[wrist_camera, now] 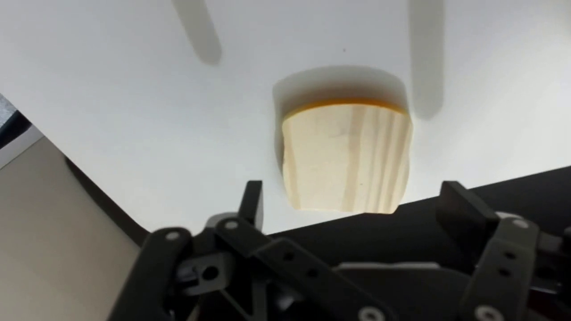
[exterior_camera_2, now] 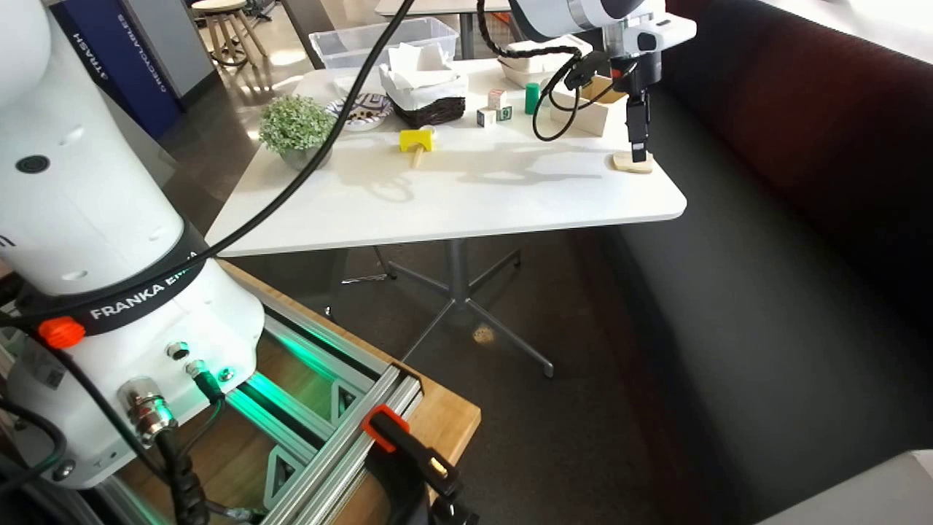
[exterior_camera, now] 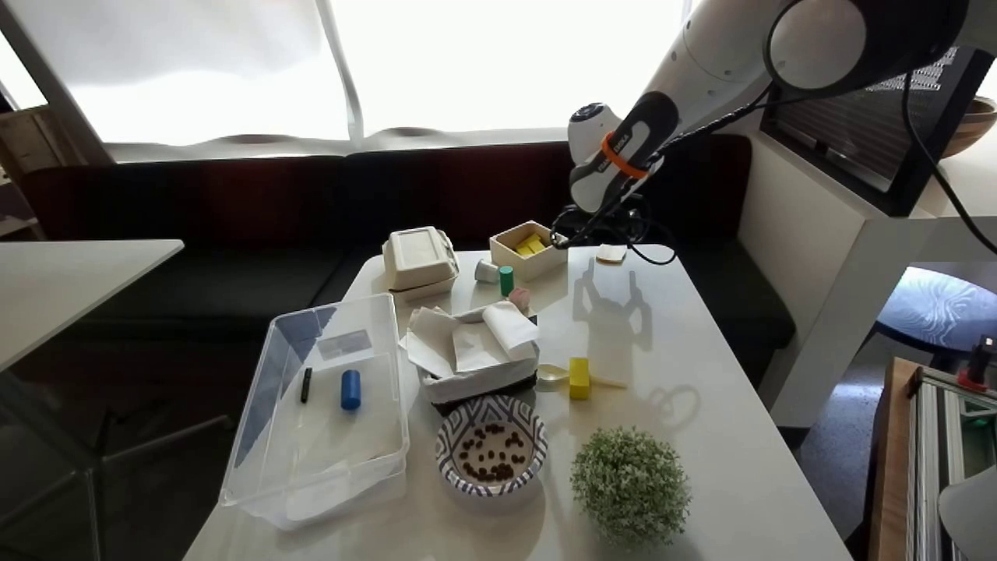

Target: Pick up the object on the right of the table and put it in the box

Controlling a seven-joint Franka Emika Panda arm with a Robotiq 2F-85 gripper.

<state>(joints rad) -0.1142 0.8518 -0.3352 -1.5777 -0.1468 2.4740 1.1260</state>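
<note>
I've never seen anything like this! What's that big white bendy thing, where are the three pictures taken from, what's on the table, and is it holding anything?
That's a robot arm, and its grabbing part is called the end effector. Two pictures come from cameras standing outside the robot, looking on. The close-up comes from a camera on its wrist, so you see its black fingers low in the picture.

On the white table are an open cream box with yellow pieces inside, a clear bin, a patterned bowl, a leafy plant and other things. A flat wooden slice lies at the table's edge.

Nothing is held: the fingers stand wide apart.
</note>
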